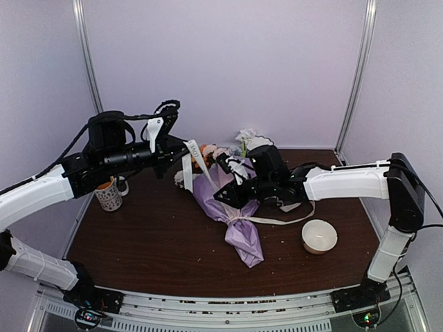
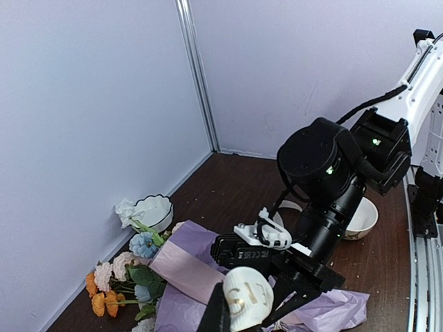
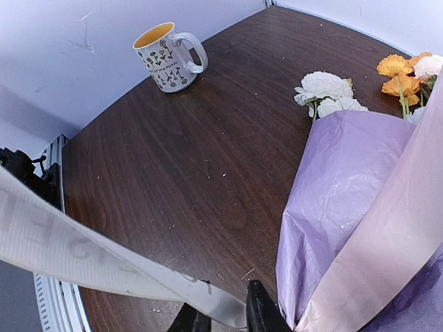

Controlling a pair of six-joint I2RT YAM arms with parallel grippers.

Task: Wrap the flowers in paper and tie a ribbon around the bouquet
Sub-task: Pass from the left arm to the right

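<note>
Where visible, flowers [image 3: 322, 86] inside purple paper [image 3: 339, 180].

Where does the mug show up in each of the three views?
Top external: mug at far left, mid-height.
Left wrist: not in it.
Right wrist: mug at upper left, upright.
Shared landmark: the purple bouquet, seen in all three.

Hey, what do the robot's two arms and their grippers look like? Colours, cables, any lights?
The left arm and right arm have white shell links joined by black cylindrical joint housings. A braided black cable loops over the left arm's wrist. Small green lights glow on the right arm's joints. The left gripper and right gripper are black with white plastic parts.
</note>
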